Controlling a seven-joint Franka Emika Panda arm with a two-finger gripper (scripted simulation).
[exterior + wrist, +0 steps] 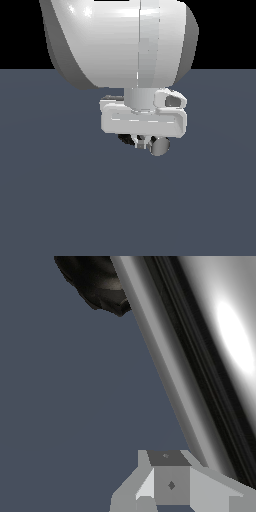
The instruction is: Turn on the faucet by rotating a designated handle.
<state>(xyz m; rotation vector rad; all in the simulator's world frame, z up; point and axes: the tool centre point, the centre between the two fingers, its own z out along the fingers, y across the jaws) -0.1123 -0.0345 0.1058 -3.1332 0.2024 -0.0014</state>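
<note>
Showing the white arm lowered over the faucet (131, 141), the exterior view leaves only part of the fixture visible beneath the gripper (144, 144): a black ridged edge of the base (124, 139) toward that view's left and the flat round end of the handle (160, 146) toward its right. The fixture stands on a plain slate-blue floor (60, 200). In the wrist view the handle (200, 356) crosses the upper and right part of the frame as a straight, polished grey cylinder with bright glare, running past one grey fingertip (170, 481); the base (95, 281) is a dark, knurled disc. Whether the jaws are apart or pressed on the bar cannot be told. The handle looks rigid and slick, so a hold near its free end probably gives the best leverage.
</note>
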